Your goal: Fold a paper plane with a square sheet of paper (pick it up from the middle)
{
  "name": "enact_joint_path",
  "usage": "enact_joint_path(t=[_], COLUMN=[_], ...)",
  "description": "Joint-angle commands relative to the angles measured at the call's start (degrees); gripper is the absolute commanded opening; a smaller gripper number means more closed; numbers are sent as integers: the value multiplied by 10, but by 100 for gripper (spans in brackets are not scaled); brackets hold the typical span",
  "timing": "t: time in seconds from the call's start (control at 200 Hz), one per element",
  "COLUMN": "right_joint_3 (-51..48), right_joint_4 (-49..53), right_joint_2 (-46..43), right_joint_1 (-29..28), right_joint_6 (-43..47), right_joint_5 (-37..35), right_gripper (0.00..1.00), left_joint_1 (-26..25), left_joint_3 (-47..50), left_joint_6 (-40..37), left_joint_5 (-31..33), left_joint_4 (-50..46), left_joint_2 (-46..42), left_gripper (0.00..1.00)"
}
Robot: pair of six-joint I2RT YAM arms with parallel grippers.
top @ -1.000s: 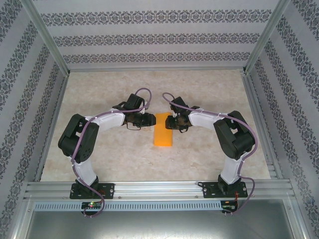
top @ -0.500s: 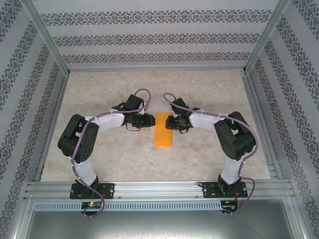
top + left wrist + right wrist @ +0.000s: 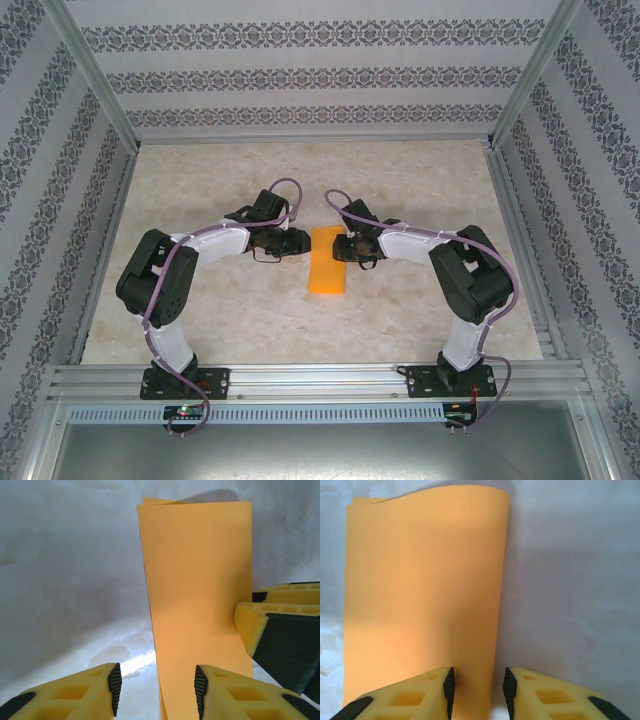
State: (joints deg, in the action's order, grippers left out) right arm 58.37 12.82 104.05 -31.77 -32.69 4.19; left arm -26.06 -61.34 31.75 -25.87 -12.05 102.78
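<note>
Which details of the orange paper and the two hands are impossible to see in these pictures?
1. Near end of the square sheet of paper: left wrist view, cut off by the bottom edge.
2. Whether the right hand touches the paper: right wrist view, its own fingers hide the contact.
3. How the folded layers lie: top view, too small.

We bend both arms inward, elbows out, wrists low. Our left gripper and right gripper face each other, tips near together, each with jaws parted; the right pair seems slightly narrower.
</note>
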Motion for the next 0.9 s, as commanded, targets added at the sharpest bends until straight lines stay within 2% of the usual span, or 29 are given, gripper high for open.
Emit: enact_joint_path(t=[0.0, 0.894], right_joint_3=[-22, -22], right_joint_4=[19, 28], right_joint_2=[1, 1], right_joint_1=[1, 5], right_joint_6=[-6, -2], right_joint_5=[-40, -46], right_gripper=[35, 34], left_joint_1=[9, 10], left_joint_3=[4, 0], left_joint_6=[3, 8], left_joint_5=[10, 6], left_joint_4=[-6, -6], left_joint_2=[-21, -18], left_gripper=[46, 43])
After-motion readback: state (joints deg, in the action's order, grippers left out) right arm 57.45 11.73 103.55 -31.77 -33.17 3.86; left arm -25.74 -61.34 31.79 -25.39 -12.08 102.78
